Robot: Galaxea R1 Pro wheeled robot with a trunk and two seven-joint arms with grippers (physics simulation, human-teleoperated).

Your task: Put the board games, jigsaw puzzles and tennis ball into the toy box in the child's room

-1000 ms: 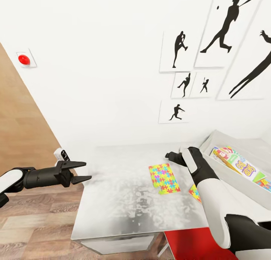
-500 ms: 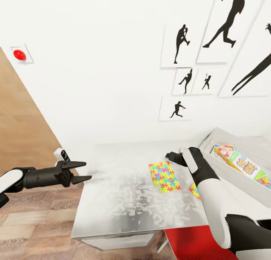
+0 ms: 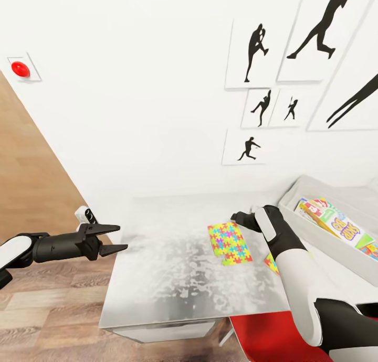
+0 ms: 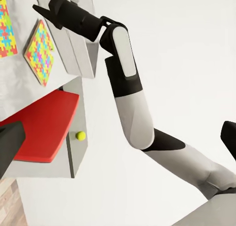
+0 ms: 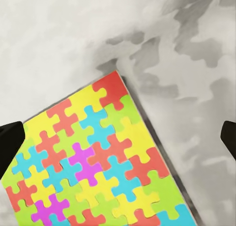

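The white wall of the child's room carried black baseball-player silhouettes (image 3: 251, 148), and below it stood the table (image 3: 173, 278) with its mottled pale grey top. In the head view one jigsaw puzzle (image 3: 229, 243) lay flat on that top, a second puzzle (image 3: 271, 263) peeked out beside the right arm, and the toy box (image 3: 310, 235) at the right already held a printed board game (image 3: 336, 224). The right gripper (image 3: 237, 216) hovered just beyond the first puzzle; the left gripper (image 3: 113, 238) hung spread off the table's left edge.

In the left wrist view a yellow-green cabinet knob showed small beside a red surface (image 4: 44, 130).

In the right wrist view the puzzle (image 5: 101, 162) lay between wide-spread fingertips (image 5: 10, 142). A good pick probably called for descending over one edge, since the flat box offered little height to pinch.
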